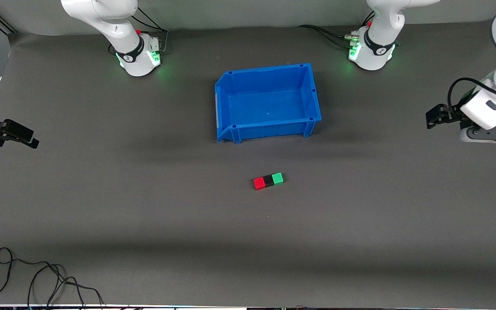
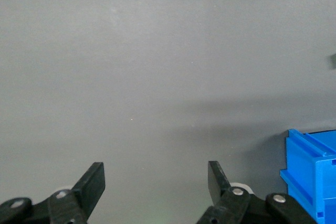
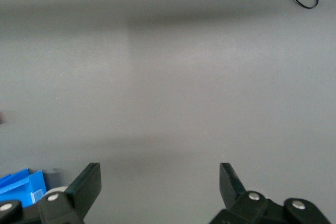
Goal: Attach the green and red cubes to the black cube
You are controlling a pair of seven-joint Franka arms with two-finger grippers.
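the red cube [image 1: 259, 183], the black cube [image 1: 268, 181] and the green cube [image 1: 277, 178] lie on the counter [image 1: 144, 206] just below the centre of the front view, touching in one short row with the black cube in the middle. the red cube sits toward the right arm's end, the green cube toward the left arm's end. the row is nearer to the front camera than the blue bin [image 1: 226, 103], well apart from it. the bin stands upright and open at upper centre.

the left hand [image 2: 156, 182] hangs over bare counter at the right edge of the front view, fingers spread, nothing between them. the right hand [image 3: 159, 182] hangs over bare counter at the left edge, likewise spread and holding nothing. a black cable [image 1: 37, 275] lies at the lower left corner.
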